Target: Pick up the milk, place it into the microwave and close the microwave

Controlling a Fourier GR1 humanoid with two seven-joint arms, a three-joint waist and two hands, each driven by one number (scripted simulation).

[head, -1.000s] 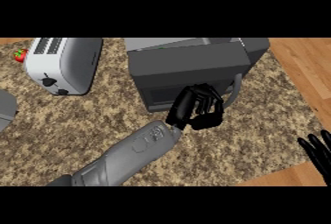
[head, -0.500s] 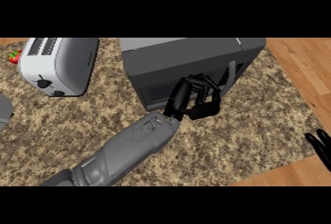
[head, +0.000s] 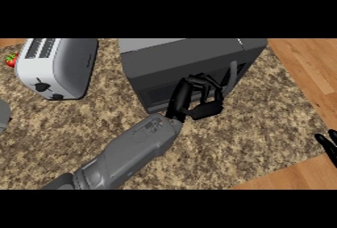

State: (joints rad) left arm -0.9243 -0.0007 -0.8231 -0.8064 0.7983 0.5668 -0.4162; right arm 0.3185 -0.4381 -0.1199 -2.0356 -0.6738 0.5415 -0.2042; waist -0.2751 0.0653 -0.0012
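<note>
The dark grey microwave (head: 191, 58) stands at the top middle of the counter, its door face toward me and a vertical handle (head: 232, 75) at its right side. My left hand (head: 196, 99) is against the lower front of the door, fingers curled, with nothing visible in it. The milk is not in sight. At the right edge, my right hand (head: 327, 144) shows only straight fingers pointing up, resting.
A white toaster (head: 56, 67) stands at the upper left, with a red strawberry (head: 10, 60) beside it. A grey object (head: 2, 116) pokes in at the left edge. The speckled counter (head: 250, 133) ends at the right and lower right, where wooden floor shows.
My left hand has moved left and up against the microwave's front, and the door now lies flush with the body. The right hand has slid nearer the right edge.
</note>
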